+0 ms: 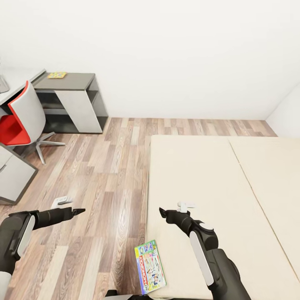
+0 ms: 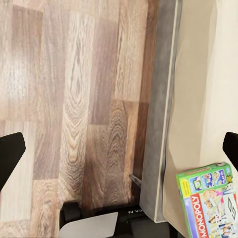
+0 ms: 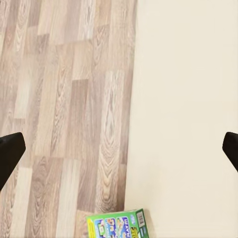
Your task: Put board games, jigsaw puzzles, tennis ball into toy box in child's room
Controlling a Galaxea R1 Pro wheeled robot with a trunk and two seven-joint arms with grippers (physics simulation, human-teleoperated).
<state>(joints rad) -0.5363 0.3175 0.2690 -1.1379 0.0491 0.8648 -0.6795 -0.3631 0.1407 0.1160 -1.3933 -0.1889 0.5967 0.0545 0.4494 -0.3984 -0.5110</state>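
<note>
A green-white Monopoly board game [image 1: 150, 266] [image 2: 208, 201] [image 3: 118, 224] lies flat on the beige bed [image 1: 216, 183] at its near left corner. My right gripper [image 1: 162, 212] [image 3: 119, 148] hovers open over the mattress edge just beyond the box. Out over the wood floor, left of the bed, my left gripper [image 1: 78, 211] [image 2: 119, 151] is open too. One jigsaw puzzle [image 1: 57, 75] rests on the dark-grey section of the table [image 1: 79, 79] at the far left. A light-grey thing [image 1: 2, 85] is cut off at the edge; I cannot tell whether it is the toy box. The tennis ball is out of view.
A red-and-white swivel chair [image 1: 23, 118] stands before the desk. A grey cabinet [image 1: 12, 177] juts in at the left. The bed's grey frame [image 2: 161, 124] borders the plank floor [image 1: 104, 175]. White walls close the room behind.
</note>
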